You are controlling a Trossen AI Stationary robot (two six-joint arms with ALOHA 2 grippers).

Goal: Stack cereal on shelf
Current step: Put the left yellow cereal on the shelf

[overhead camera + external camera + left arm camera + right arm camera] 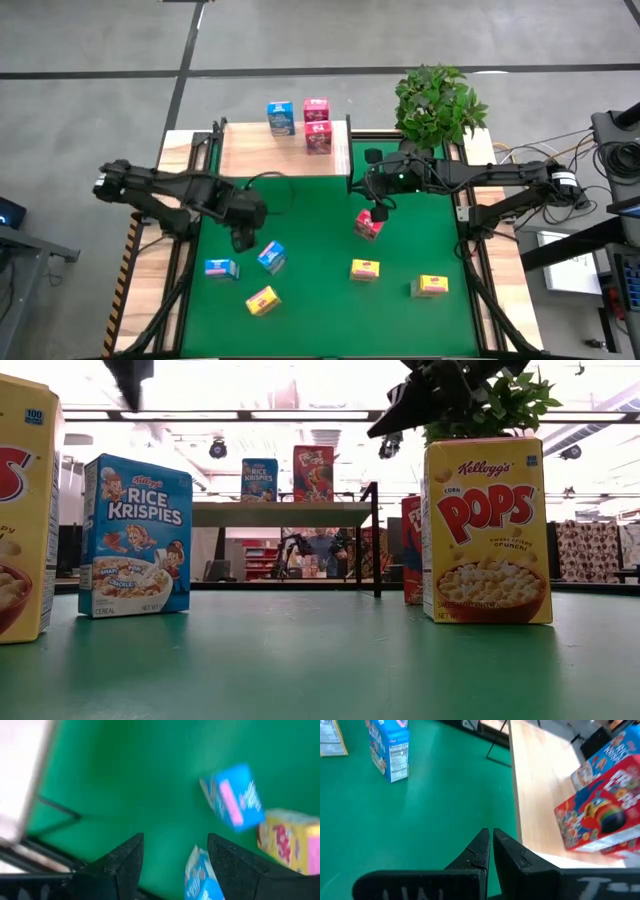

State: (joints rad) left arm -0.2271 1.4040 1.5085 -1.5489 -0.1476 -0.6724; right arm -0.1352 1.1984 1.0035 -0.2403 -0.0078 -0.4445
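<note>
We see the light wooden shelf board with thin black corner posts [260, 150] standing at the far edge of the green mat [320, 310], and on it a blue cardboard cereal box [281, 117] beside two pink-red cereal boxes standing one in front of the other [317, 126]. Our left gripper [243, 238] hangs over the mat's left half with its dark fingers [125, 862] spread and nothing between them; just beside it lies a tilted blue box [271, 256], with another blue box [220, 268] and a yellow box [262, 300] nearby. Our right gripper [377, 192] sits near the shelf's right front post, its fingers [479, 851] pressed together and holding nothing. Just below it on the mat a third pink-red box [368, 224] stands tilted. Two more yellow boxes [365, 269] [431, 286] rest toward the mat's near right. A leafy green potted plant [438, 102] stands behind the right arm.
</note>
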